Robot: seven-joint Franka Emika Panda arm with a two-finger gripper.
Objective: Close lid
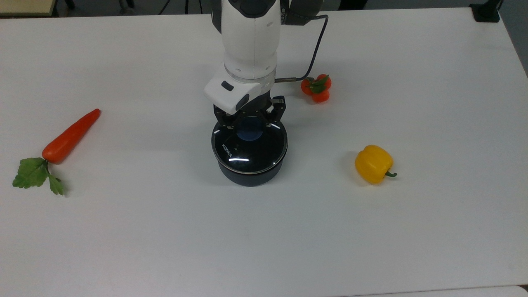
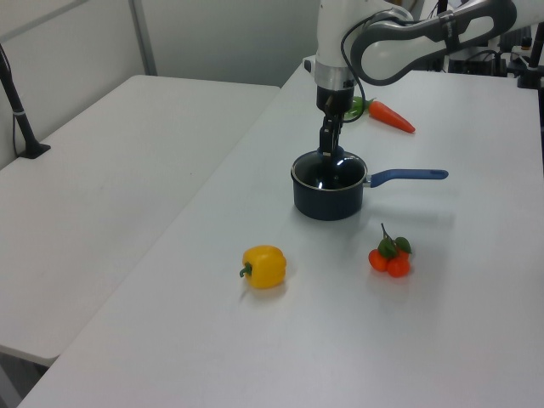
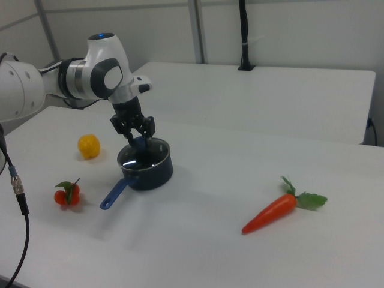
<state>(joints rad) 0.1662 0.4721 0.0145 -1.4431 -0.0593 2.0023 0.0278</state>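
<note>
Glass lid flush on saucepan rim, spread claw straddling its knob ungripped, bare table around
</note>
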